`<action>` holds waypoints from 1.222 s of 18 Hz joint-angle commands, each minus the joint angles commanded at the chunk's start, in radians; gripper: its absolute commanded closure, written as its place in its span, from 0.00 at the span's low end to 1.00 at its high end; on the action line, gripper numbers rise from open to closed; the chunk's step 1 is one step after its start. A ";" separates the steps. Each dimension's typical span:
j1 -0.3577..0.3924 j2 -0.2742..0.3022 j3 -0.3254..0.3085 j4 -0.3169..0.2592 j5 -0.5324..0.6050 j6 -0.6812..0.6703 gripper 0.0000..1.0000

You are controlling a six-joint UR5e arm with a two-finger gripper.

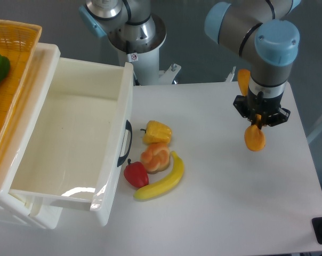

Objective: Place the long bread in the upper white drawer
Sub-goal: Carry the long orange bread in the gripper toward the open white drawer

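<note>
The upper white drawer [70,133] stands pulled open far to the gripper's left. The gripper [259,118] hangs over the table [219,213], clamped on the long bread [254,137], which points nearly straight down, 1 end poking out below. Between drawer and gripper lie a banana [161,184], a braided bun [155,157] and 2 peppers.

place: robotics lab | evidence: UR5e arm [257,37] on white table [230,202], plastic toy food [155,160]
</note>
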 joint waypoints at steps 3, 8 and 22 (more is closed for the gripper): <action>0.000 0.000 0.000 -0.014 0.000 0.000 0.97; 0.011 0.023 0.020 -0.067 -0.035 -0.009 0.97; -0.115 0.136 0.048 -0.152 -0.204 -0.368 0.97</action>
